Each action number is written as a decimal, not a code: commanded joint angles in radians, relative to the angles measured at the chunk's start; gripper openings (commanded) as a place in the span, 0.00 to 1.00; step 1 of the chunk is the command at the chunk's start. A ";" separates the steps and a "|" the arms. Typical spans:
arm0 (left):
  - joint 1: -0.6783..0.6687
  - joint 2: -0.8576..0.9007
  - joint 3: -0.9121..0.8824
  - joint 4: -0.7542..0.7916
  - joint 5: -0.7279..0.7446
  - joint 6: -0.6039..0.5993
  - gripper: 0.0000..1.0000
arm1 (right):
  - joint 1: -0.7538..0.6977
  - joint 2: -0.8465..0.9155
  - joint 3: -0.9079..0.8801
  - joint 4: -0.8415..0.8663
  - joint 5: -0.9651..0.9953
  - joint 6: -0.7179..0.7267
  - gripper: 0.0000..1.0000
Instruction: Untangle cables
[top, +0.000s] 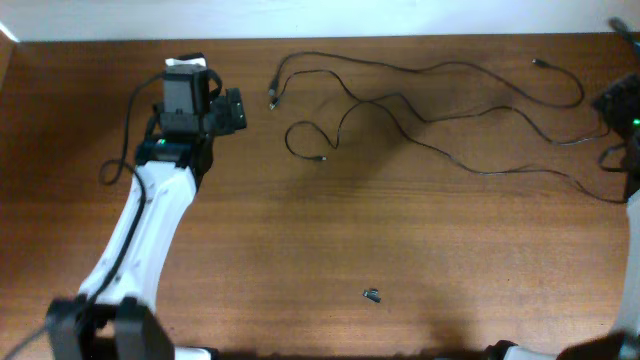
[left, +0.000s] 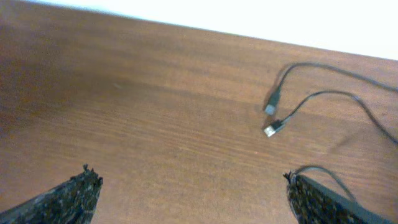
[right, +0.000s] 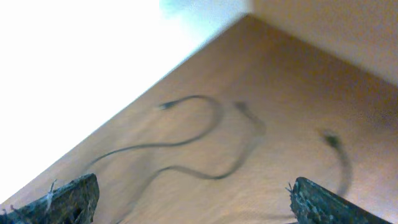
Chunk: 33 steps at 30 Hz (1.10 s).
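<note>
Wooden tabletop (top: 300, 240); left gripper (left: 193, 180) near the far left corner and right gripper (right: 194, 185) by the right edge, both released and empty; cables (top: 272, 99) sprawl along the far edge; tiny dark piece (top: 372, 294) near the front edge

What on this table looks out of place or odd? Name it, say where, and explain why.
A tiny dark loose piece lies alone near the table's front edge, far from the cables spread along the back. It is attached to nothing.
</note>
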 joint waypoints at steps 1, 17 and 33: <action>0.002 -0.058 0.008 -0.055 0.007 0.030 0.99 | 0.091 -0.077 0.001 -0.055 -0.095 -0.029 0.99; 0.002 -0.056 0.008 -0.056 0.007 0.030 0.99 | 0.128 -0.026 0.000 -0.055 -0.095 -0.029 0.99; 0.002 -0.056 0.008 -0.056 0.006 0.031 0.99 | 0.128 -0.026 0.000 -0.055 -0.095 -0.029 0.99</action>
